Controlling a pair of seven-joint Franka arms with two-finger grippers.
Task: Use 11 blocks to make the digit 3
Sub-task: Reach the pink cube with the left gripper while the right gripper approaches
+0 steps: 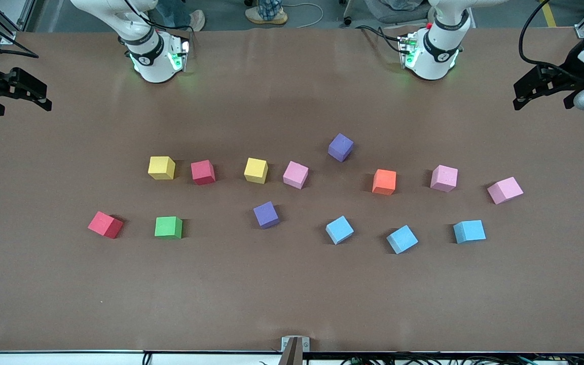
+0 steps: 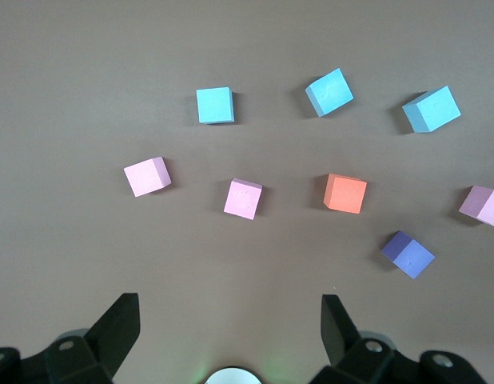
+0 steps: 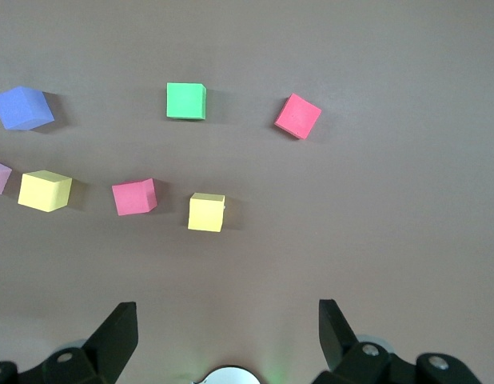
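Blocks (image 1: 256,170) sit loose in two rows mid-table, no 3 yet. Left gripper (image 1: 545,91) and right gripper (image 1: 15,94) hang wide open and empty over the table ends, each nearest its own half

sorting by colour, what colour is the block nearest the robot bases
Purple block, clearest in the front view.

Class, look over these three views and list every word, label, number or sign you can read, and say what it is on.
No readable text in any view.
The blocks, such as the orange block, have plain faces.
The brown table carries no print.
Each arm has a small round mark on its dark band, too small to read.
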